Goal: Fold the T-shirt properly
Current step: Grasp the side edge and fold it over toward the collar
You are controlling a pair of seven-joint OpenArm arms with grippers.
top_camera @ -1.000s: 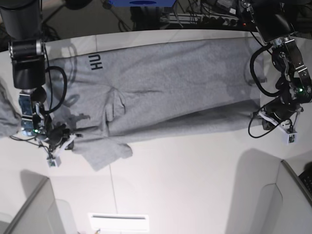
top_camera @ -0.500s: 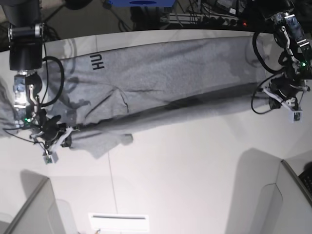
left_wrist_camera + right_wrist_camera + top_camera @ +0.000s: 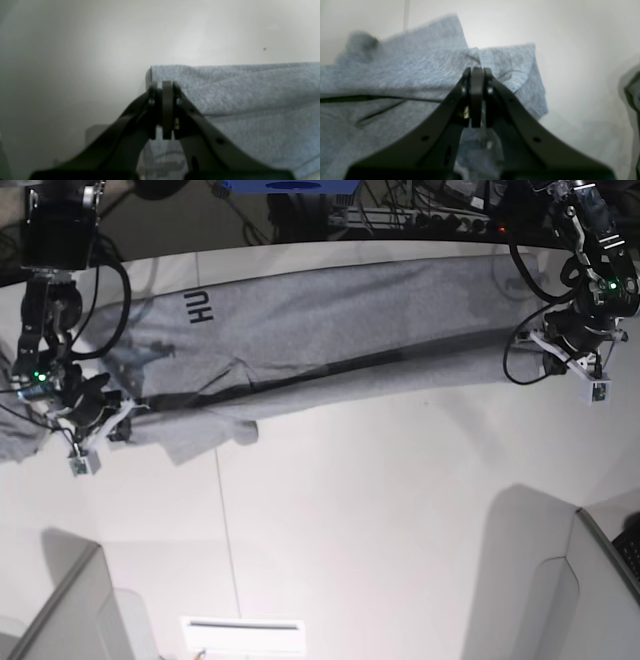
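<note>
Carrying shirt (image 3: 330, 310) edge far: both grippers, left (image 3: 572, 360) and right (image 3: 100, 425), clamped on cloth; keep tension level

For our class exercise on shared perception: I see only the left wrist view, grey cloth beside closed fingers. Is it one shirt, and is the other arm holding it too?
Observer: One T-shirt, stretched between both arms.
Operator: Does the right gripper hold it?
Observer: Yes, the right gripper is shut on bunched fabric near a sleeve.
Operator: Any printing on it?
Observer: Black letters "HU" show near the right arm's end.
</note>
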